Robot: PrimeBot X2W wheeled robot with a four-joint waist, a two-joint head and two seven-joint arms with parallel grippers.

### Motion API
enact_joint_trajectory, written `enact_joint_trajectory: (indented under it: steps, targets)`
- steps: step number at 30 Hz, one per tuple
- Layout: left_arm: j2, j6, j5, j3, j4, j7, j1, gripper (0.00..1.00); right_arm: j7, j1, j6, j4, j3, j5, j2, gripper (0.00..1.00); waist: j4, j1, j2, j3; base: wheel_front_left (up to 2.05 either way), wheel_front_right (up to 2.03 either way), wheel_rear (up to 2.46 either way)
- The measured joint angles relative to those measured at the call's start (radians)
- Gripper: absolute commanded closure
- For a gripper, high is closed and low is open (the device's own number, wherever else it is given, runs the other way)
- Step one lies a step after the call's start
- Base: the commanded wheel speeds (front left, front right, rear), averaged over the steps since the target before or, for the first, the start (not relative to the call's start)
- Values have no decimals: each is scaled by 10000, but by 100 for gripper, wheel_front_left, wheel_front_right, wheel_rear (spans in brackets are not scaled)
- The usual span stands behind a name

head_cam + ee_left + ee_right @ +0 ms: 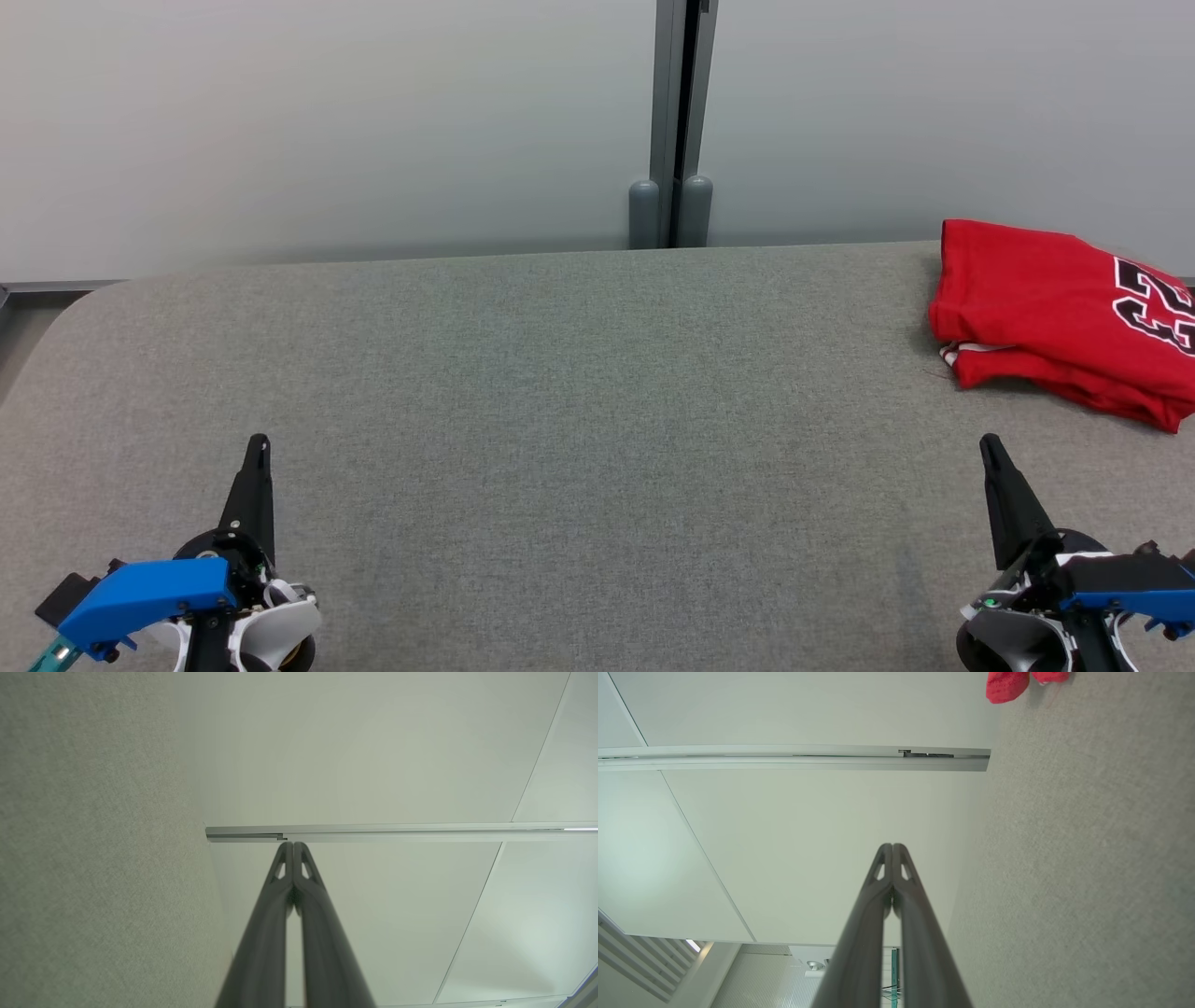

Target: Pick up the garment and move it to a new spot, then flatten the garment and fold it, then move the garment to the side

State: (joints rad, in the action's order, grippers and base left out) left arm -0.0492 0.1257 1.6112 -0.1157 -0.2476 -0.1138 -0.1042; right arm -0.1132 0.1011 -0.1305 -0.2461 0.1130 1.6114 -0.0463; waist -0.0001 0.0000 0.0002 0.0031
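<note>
Broadly, the grey table (pixel 560 392) spreads before me, and the folded red garment (pixel 1055 313) lies at the table's far right end, beyond my right gripper (pixel 988 441) and apart from it. That gripper and my left gripper (pixel 259 441) are both clenched on nothing, fingers pressed together. My arms sit low over the table's near side, one toward each end, fingers pointing at its far edge.

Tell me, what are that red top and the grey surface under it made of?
Red garment: looks like soft matte knit cloth, going by its limp folds. Grey surface: seems a matte woven or felt-like covering, given its fine speckled grain.
</note>
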Motion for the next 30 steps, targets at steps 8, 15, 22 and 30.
enact_joint_trajectory:
  steps: [8,15,22,30]
  targets:
    - [0,0,0,2,0,-2,-1,100,0,2,0,2,0,0,0,100,0,0,0,0,0,0,0]
    - [0,0,0,2,2,-2,-1,100,0,3,0,2,0,2,0,100,0,0,0,0,0,0,0]
    - [0,0,0,2,2,0,-1,100,0,5,0,2,0,0,0,100,0,0,0,0,0,0,0]
    - [0,2,0,2,2,0,-1,100,0,6,0,2,0,0,0,100,0,0,0,0,0,0,0]
